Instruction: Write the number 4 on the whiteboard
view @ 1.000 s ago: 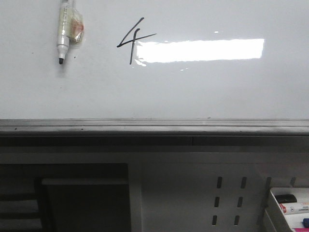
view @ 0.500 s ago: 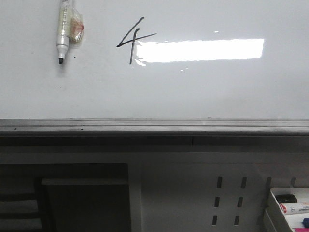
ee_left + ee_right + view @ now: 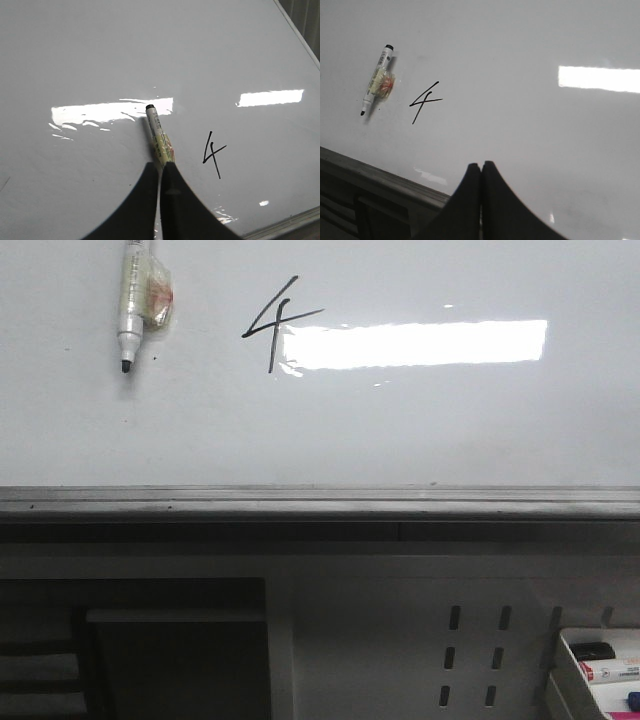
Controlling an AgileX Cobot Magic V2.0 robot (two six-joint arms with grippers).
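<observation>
In the front view we see the whiteboard (image 3: 400,420), big, white and shiny, with the number 4 (image 3: 278,325) drawn in thin black lines near its top, a bit left of the middle. A bright strip of light (image 3: 420,343) shines on the board and touches the right side of the 4. A marker (image 3: 127,310) lies to the left of the 4, apart from it, with its black tip pointing to the grey ledge (image 3: 320,502). This view shows no arms at all. Under the ledge there is a grey panel with little slots (image 3: 475,655), and at the bottom right a white tray (image 3: 570,650) with more pens in it. Only the wrist views show the arms. In the left wrist view the left end effector (image 3: 161,170) has its two dark fingers pressed together, and the near end of the marker is hidden behind them. The right wrist view helps us here: the marker lies alone on the board, with nothing pinching it and a yellowish lump stuck on its side. There the right end effector (image 3: 481,167) is pressed together too and holds nothing.
</observation>
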